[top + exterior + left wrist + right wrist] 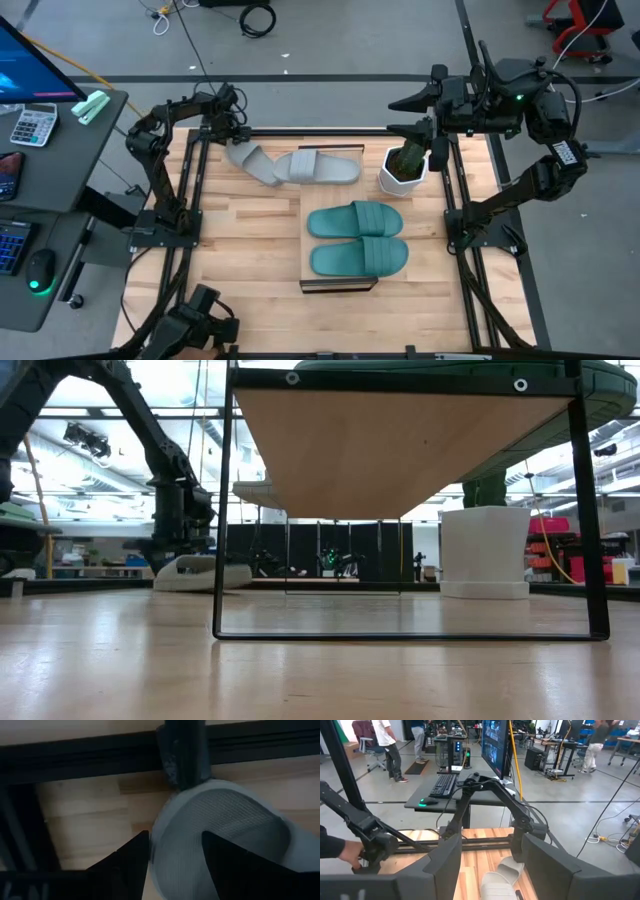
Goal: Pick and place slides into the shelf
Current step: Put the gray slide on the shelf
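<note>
**A:** Read me your stock, item by item, clock positions taken from the tabletop's centre in the overhead view.

**B:** Item one: your tabletop, light wood planks inside a dark frame. Item two: the shelf, a low rack with a pale plank top and a dark end frame, at about the centre. Item three: two teal green slides, side by side on the shelf's top, touching along their long edges, lying crosswise.

**A:** And the grey pair?

**B:** Item four: flat grey slide at twelve o'clock, lying on the shelf's top with its strap up. Item five: angled grey slide at eleven o'clock, lying flat on the tabletop, just beside the other one.

**A:** Your claws?

**B:** Item six: your left claw, at eleven o'clock, right at the angled grey slide. In the left wrist view its fingers stand apart with the grey slide's rounded end between them; you cannot tell from these views whether they press on it. Item seven: your right claw, raised at one o'clock above a white planter, fingers apart, nothing between them.

**A:** Anything else?

**B:** Item eight: a side desk at nine o'clock, off the tabletop, carrying a calculator and a mouse.
</note>
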